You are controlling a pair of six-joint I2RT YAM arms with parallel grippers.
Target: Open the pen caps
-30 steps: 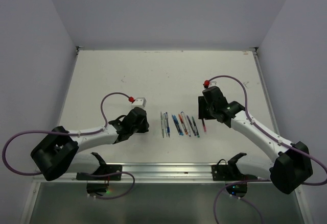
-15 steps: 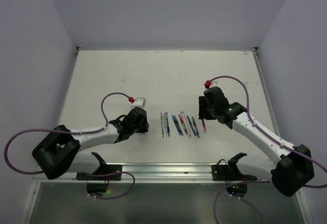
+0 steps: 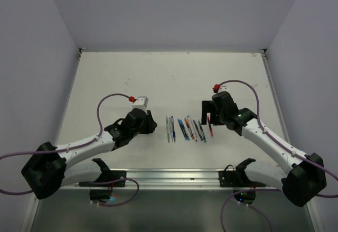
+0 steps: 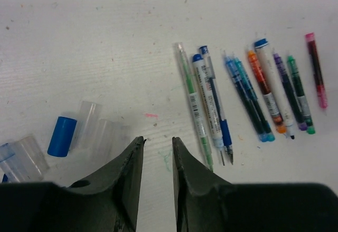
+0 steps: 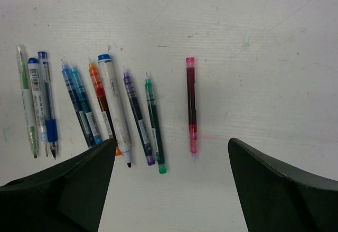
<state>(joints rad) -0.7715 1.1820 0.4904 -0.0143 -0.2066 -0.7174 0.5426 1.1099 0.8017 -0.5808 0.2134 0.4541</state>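
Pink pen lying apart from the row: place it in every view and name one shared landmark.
Top external: pink pen just right of the pen row, centre-right.
Left wrist: right edge, upper half.
Right wrist: centre, slightly right.
Shared landmark: the green pen, its nearest neighbour in the row.

White table (image 3: 158, 79) with pens (image 5: 114, 105), caps (image 4: 62, 136)

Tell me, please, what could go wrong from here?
The right gripper hangs wide open over the pink pen; a thin barrel lying flat may roll or slip as the jaws close.
The other pens lie packed side by side, so reaching for one could nudge its neighbours.
The loose blue cap and clear caps lie beside the left gripper; a bump might scatter them.
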